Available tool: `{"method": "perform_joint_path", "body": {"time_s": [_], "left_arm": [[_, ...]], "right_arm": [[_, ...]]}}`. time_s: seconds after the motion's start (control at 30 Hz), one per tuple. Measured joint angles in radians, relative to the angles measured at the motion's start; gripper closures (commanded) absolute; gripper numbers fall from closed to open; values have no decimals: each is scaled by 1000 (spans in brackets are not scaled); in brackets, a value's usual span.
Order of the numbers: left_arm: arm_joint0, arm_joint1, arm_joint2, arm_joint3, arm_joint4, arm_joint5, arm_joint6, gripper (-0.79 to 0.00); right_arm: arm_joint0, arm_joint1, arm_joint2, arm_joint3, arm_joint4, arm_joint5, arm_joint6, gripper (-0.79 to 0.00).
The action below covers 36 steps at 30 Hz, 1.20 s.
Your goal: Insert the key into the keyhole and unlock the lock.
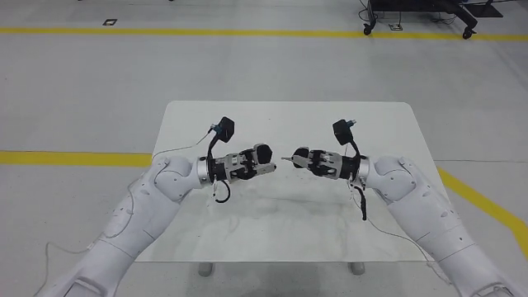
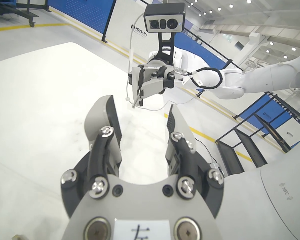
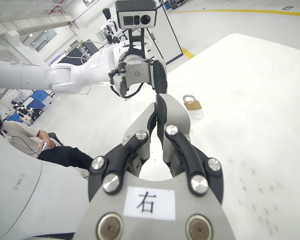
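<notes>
A small brass padlock (image 3: 193, 104) with a silver shackle rests on the white table (image 1: 247, 124). Above the table's middle, my right gripper (image 1: 297, 159) is shut on the key (image 2: 135, 103), whose thin metal tip pokes out toward the left arm. In the right wrist view the pads (image 3: 162, 111) are pressed together and the padlock lies just beyond them. My left gripper (image 1: 271, 157) faces the right one a short gap away, also above the table. It stands open with nothing between its fingers (image 2: 110, 116). The padlock sits on the table below both grippers.
The tabletop is bare apart from the padlock and faint scuff marks (image 3: 260, 183). Yellow floor lines (image 1: 247, 31) run past the table. Wheeled racks (image 1: 421, 4) stand far back on the floor.
</notes>
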Motion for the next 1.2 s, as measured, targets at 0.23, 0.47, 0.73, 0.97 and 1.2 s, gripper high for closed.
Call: {"method": "perform_joint_path", "body": {"time_s": [0.23,0.47,0.73,0.97,1.2], "left_arm": [[146,65,-199,-163,335,109,52,-785],[297,101,-311,-346,643,385,-22,-785],[219,78,-220,-220,766,468,-36,-785],[118,50,-142,-108,692,439,-58,-480],[63,25,-73,-45,665,443,-71,-286]], "right_arm": [[-67,21,91,-29,-28,1,-47,0],[-83,25,107,-43,-34,10,-48,0],[-83,25,107,-43,-34,9,-48,0],[-83,25,107,-43,-34,9,-48,0],[-83,25,107,-43,-34,9,-48,0]]}}
